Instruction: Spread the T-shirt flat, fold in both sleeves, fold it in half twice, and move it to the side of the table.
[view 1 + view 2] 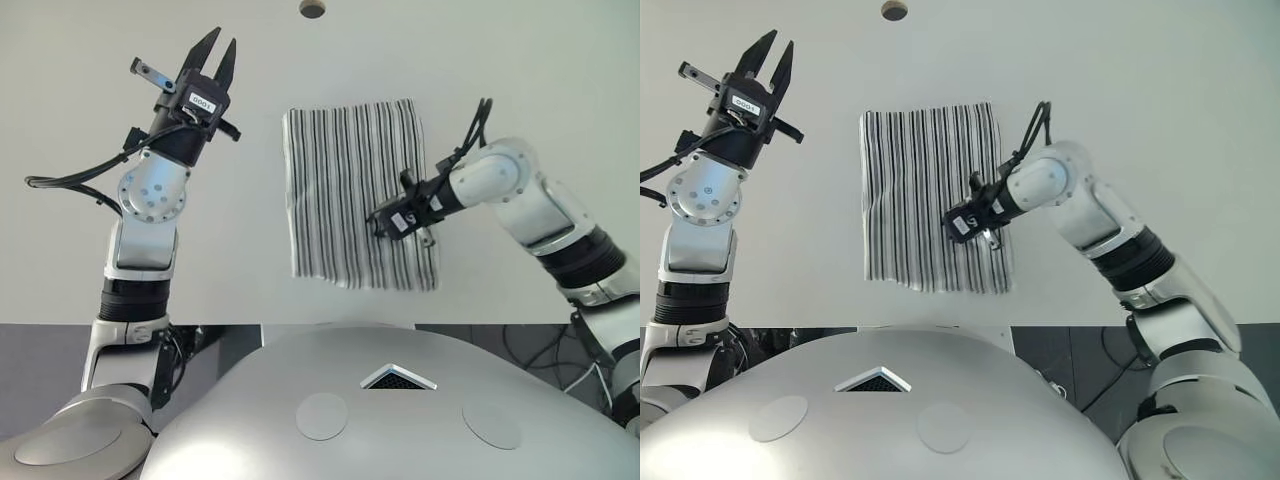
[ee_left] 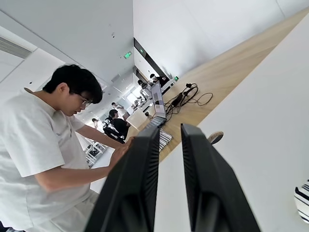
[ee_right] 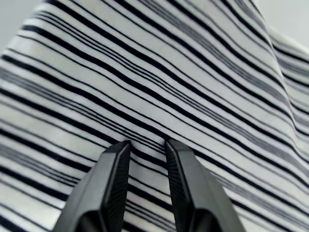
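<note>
- The black-and-white striped fabric T-shirt (image 1: 345, 190) lies folded into an upright rectangle on the plain white bench (image 1: 520, 70). Its stripes run from the far edge to the near edge, and it sits about midway between the two arms.
- The shirt's near edge is slightly uneven, with layers showing one over another. Its far edge is straight.
- The right end effector (image 1: 378, 224), black with two fingers, is over the shirt's near right part, coming in from the shirt's right side.
- In the right wrist view that end effector (image 3: 147, 142) has its fingers a little apart. The tips are down at the cloth, and flat stripes show through the gap — no fold of fabric is pinched between them.
- The left end effector (image 1: 222, 42), also black, is held up well to the left of the shirt, pointing away from the robot. Its two fingers are spread in a narrow V and hold nothing.
- A small round hole (image 1: 312, 8) sits in the bench beyond the shirt's far edge.
</note>
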Tool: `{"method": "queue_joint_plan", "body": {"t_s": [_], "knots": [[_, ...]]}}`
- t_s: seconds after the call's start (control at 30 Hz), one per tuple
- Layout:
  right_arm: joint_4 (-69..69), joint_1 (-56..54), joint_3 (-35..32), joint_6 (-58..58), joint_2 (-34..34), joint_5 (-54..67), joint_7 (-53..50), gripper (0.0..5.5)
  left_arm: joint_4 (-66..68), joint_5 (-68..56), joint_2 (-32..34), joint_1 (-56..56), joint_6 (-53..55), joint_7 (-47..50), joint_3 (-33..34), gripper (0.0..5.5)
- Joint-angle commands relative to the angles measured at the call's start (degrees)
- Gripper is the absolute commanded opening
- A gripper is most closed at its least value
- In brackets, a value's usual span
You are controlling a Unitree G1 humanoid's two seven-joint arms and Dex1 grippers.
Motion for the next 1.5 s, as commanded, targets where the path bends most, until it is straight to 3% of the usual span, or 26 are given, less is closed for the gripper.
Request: {"method": "queue_joint_plan", "body": {"t_s": [0.03, 0.13, 0.2, 0.37, 0.47, 0.6, 0.77, 1.1, 1.5], "knots": [[2.2, -1.6, -1.6, 1.7, 2.7, -1.2, -5.2, 1.36, 0.1, 8.0, 4.1, 1.2, -5.1, -0.6, -2.3, 0.79], [1.9, -0.5, -4.6, -0.4, 0.2, -0.9, -7.4, 1.36, 3.0, 17.1, 10.8, 5.0, -16.1, 1.9, -3.3, 0.79], [-4.2, 3.3, -9.9, 0.1, -2.0, 3.1, -8.5, 1.36, 2.8, 21.4, 16.9, 10.4, -23.6, 1.9, -2.4, 0.79], [-23.1, 21.4, -34.3, -1.4, -8.6, 18.6, -11.6, 1.36, 2.7, 24.8, 30.0, 23.7, -39.2, 1.0, 3.4, 0.79], [-27.2, 37.9, -51.8, -6.6, -9.5, 24.2, -8.9, 1.36, 2.0, 30.9, 31.8, 30.1, -46.9, 3.4, 5.2, 0.79], [-25.7, 47.9, -61.4, -11.0, -10.2, 27.3, -5.4, 1.36, -1.2, 36.6, 29.4, 32.0, -50.1, 4.8, 4.8, 0.79], [-25.4, 47.6, -59.6, -13.1, -9.9, 27.7, -7.1, 1.36, 1.0, 47.3, 25.9, 26.6, -51.0, 8.3, -0.4, 0.79], [-22.9, 46.9, -54.8, -15.6, -10.8, 23.3, -10.5, 1.41, 3.0, 46.1, 26.6, 24.5, -50.1, 11.2, -2.0, 2.53], [-19.0, 44.9, -50.9, -16.3, -13.6, 18.7, -12.3, 1.41, -1.5, 40.7, 27.2, 25.5, -51.0, 11.0, 0.8, 2.53]]}}
